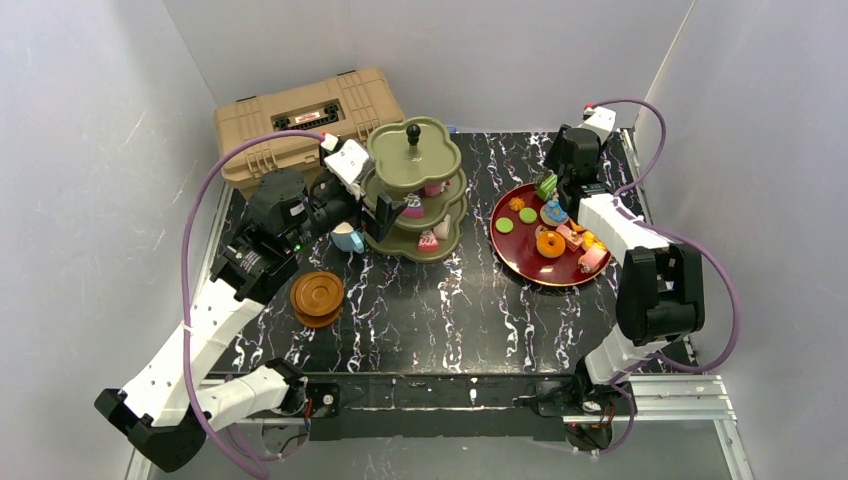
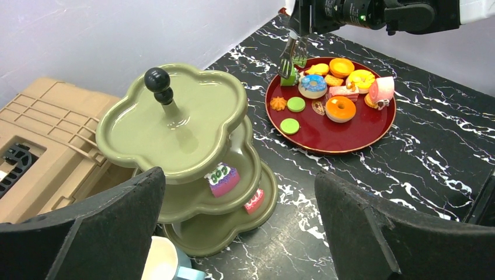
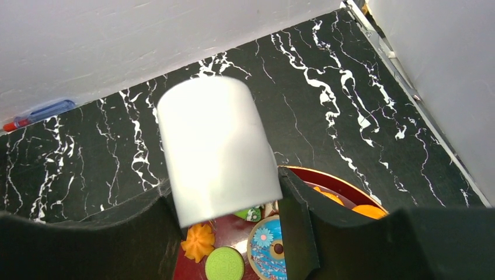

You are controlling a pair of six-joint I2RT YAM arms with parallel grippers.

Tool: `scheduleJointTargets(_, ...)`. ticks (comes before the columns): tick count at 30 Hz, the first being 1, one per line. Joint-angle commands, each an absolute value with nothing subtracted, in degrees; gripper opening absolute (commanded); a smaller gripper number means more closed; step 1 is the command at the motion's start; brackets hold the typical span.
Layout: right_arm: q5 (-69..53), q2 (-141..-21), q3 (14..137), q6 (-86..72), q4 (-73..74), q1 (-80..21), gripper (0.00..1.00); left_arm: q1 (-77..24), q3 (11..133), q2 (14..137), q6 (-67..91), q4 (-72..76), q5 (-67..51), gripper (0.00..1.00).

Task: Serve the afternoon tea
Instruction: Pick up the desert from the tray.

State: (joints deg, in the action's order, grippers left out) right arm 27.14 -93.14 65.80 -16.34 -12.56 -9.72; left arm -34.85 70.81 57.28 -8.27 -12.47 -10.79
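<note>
Two grippers: left gripper (image 2: 239, 181) gapes empty at nine o'clock of the stand (image 2: 175, 122); right gripper (image 3: 227, 186) flanks a white cylinder (image 3: 213, 146), grip unclear, best centred and upright at twelve o'clock of the tray (image 2: 327, 133).

Tan toolbox (image 1: 300, 125), lid closed, at the far-left corner of the surface (image 1: 450, 320), which is black with white veining. Round red tray (image 1: 528, 264) at far right. Blue-and-red pen (image 3: 38, 114) along the white back wall (image 3: 146, 35).
</note>
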Motion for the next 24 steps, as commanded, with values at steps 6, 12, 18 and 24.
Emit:
scheduleJointTargets(6,30.54,-95.23,68.25,-16.84,-18.38,-9.40,0.60,-33.89,70.98,55.46,-7.96,-12.54,-11.25,0.98)
scheduleJointTargets(12,30.16,-96.60,68.13,-18.11,-18.54,-9.40,0.60,-33.23,70.85,55.38,-8.12,-12.58,-11.51,0.98)
scheduleJointTargets(18,29.51,-97.94,68.03,-19.28,-18.54,-9.40,0.56,-32.61,70.52,55.20,-8.00,-12.56,-11.85,0.98)
scheduleJointTargets(24,28.28,-97.14,67.42,-18.85,-19.72,-9.40,0.34,-32.21,70.24,55.06,-7.54,-12.53,-12.21,0.98)
